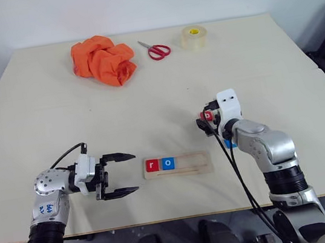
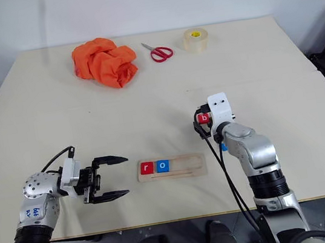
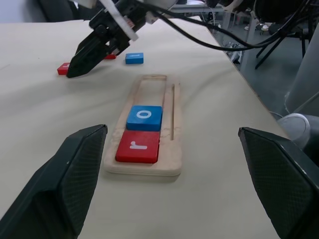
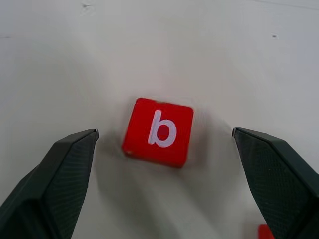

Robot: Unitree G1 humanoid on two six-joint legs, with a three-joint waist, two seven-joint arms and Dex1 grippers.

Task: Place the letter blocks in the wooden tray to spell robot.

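My right claw (image 4: 164,184) hangs wide open over the red b block (image 4: 158,131), which lies flat toward the desk's (image 1: 147,99) right edge; it looks light, stiff and thin, so I'd pinch two opposite side edges squarely.

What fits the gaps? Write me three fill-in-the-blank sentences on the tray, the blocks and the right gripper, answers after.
1. The wooden tray holds two blocks: a red r and a blue ____ beside it.
2. The right gripper is open, with a red block lettered ____ lying on the table between its fingers.
3. At the table's far edge, the scissors lie between the tape roll and a crumpled ____ cloth.

Missing words: o; b; orange
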